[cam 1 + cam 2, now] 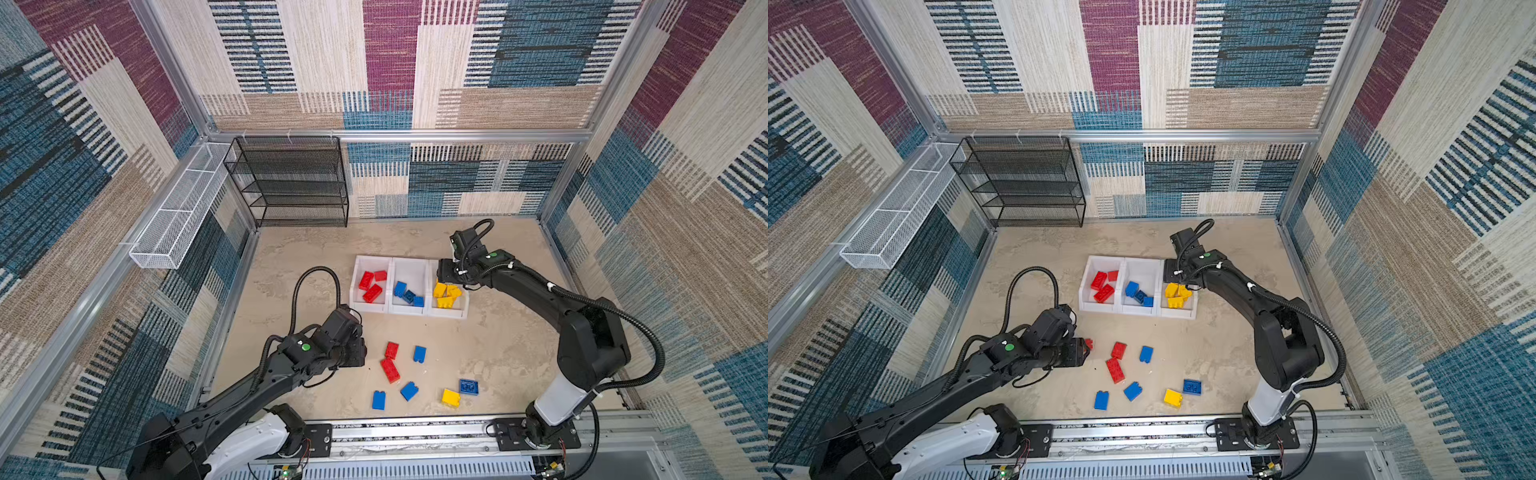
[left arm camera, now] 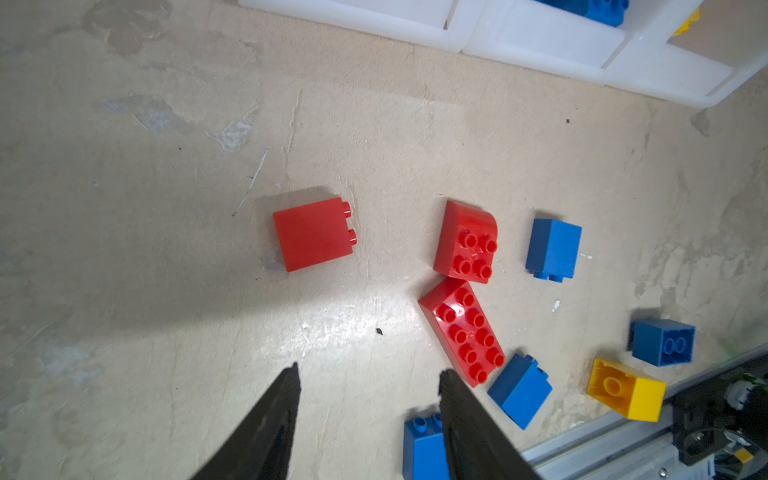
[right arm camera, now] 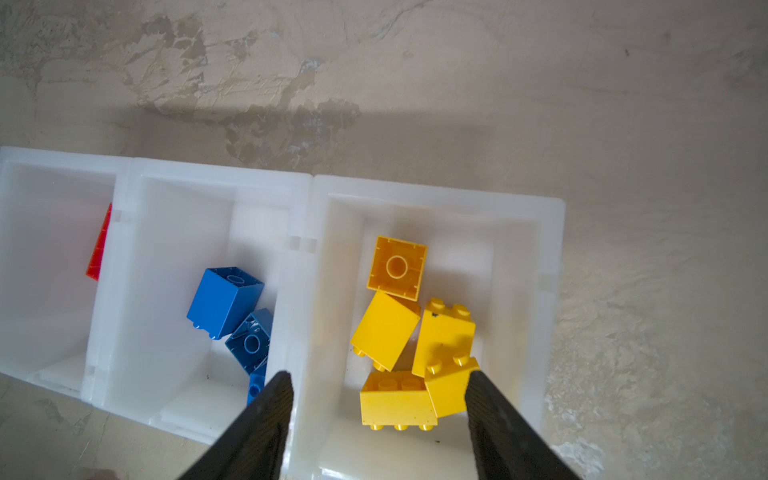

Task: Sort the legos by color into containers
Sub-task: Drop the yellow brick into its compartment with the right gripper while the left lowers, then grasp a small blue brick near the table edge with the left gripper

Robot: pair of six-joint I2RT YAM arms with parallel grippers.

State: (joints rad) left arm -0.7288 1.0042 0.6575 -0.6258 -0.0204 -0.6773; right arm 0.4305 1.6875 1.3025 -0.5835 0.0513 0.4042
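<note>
Three joined white containers (image 1: pixel 370 308) stand mid-floor, holding red legos (image 1: pixel 371 286), blue legos (image 1: pixel 409 296) and yellow legos (image 1: pixel 446 296) from left to right. My right gripper (image 3: pixel 380 374) hangs open over the yellow bin (image 3: pixel 436 189), with nothing between its fingers. My left gripper (image 2: pixel 369 370) is open above bare floor, short of a red square brick (image 2: pixel 312 235). Loose on the floor lie two more red bricks (image 1: pixel 391 350) (image 1: pixel 390 370), several blue ones (image 1: pixel 419 354) and one yellow brick (image 1: pixel 451 397).
A black mesh shelf rack (image 1: pixel 291 183) stands at the back left, and a long white wire basket (image 1: pixel 178 216) hangs on the left wall. An aluminium rail (image 1: pixel 415 432) runs along the front edge, close to the nearest loose bricks.
</note>
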